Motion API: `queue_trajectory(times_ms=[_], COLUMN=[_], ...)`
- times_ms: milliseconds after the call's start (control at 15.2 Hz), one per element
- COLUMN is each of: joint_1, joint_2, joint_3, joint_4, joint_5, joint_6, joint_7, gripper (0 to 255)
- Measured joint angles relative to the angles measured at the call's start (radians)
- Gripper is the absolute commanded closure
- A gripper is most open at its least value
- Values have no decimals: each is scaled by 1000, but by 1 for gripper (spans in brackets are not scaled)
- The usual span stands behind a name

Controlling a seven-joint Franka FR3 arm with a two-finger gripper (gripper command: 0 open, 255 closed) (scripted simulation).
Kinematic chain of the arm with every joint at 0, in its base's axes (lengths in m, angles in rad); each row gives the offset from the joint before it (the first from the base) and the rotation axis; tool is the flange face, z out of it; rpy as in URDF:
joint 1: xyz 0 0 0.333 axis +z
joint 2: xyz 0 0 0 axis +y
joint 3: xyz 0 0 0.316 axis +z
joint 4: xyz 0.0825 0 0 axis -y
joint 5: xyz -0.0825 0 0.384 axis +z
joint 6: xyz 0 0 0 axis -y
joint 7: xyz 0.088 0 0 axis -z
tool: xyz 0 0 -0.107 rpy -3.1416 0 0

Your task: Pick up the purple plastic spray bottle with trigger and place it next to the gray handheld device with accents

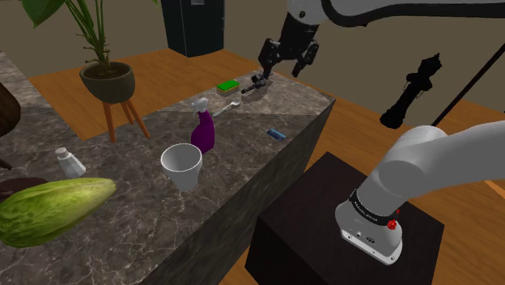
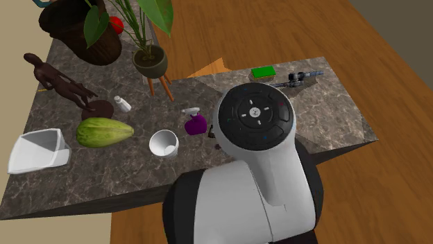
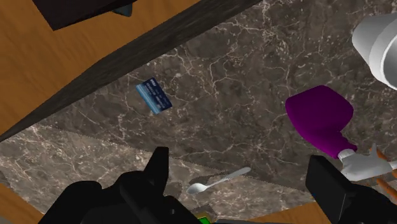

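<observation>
My hand (image 1: 285, 61) hangs over the far end of the bench (image 1: 121, 235), fingers apart and holding nothing; the wrist view shows them (image 3: 238, 162) standing wide over bare stone. In the shoulder view the gray device (image 1: 259, 85) lies just below the hand at about seven o'clock, with a spoon (image 1: 231, 105) a little further along the same line. Further again, between seven and eight o'clock, the purple spray bottle (image 1: 204, 129) stands upright and untouched, its white trigger head on top.

I judge this to be the reach, with no grasp begun. To do it well I would carry the hand across above the bottle, turn the fingers to straddle the purple body below the trigger, and come straight down. The white cup (image 1: 182, 164) stands just beside the bottle at seven o'clock, so I would keep the fingers off that side.

The cup looks empty. Farthest off, in the second exterior view, a white bin (image 2: 38, 151) also seems to hold nothing.
</observation>
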Motion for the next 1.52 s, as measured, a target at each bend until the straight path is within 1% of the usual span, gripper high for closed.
queue_trajectory(times_ms=[198,330,462,660,792,924,990,1122,1188,1254,1386,1518], joint_1=[-21,-48,-76,-133,-171,-212,-229,-247,-245,-232,-183,-116], joint_2=[60,125,190,310,398,502,560,678,744,823,962,1073], joint_3=[99,165,234,335,415,487,521,570,587,596,580,549], joint_4=[2,27,50,108,147,204,236,297,325,374,463,554], joint_5=[5,-6,-23,-75,-126,-200,-247,-347,-405,-469,-579,-651], joint_6=[45,77,105,139,156,156,152,133,123,98,54,3], joint_7=[140,232,331,481,603,727,794,926,996,1070,1191,1284], gripper=[0,0,0,0,0,0,0,0,0,0,0,0])
